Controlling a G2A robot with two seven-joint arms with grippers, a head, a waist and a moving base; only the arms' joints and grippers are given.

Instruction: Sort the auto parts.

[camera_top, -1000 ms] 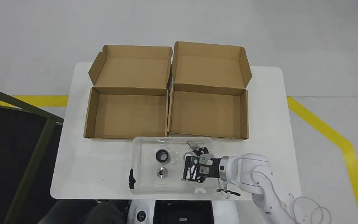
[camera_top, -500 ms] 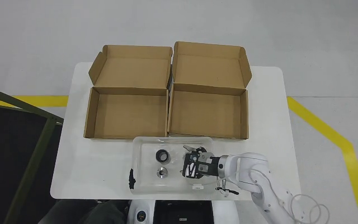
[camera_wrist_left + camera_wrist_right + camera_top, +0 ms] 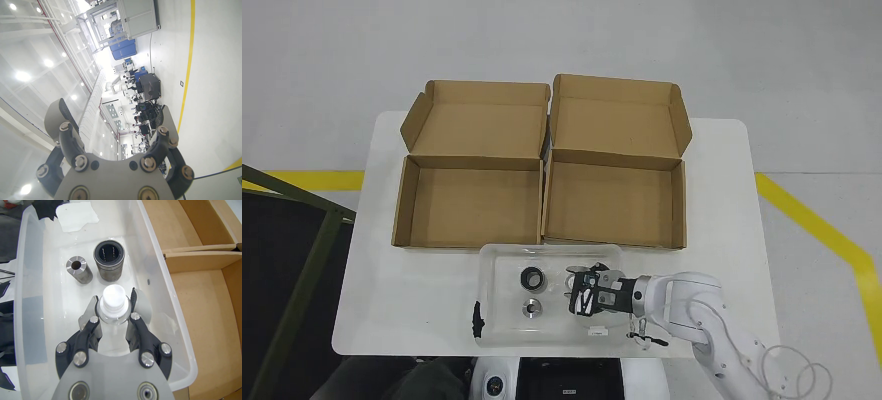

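Sitting between the right jaws, the white-capped part (image 3: 114, 295) is pinched from both sides in the bin (image 3: 159, 256). The left jaws gape empty.

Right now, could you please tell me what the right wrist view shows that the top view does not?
The wrist view adds the right gripper clamped on a white-capped clear part, plus the bores of the bearing and the steel sleeve. The top view adds both open cardboard boxes whole, on the table. Shared: the clear bin, bearing and sleeve.
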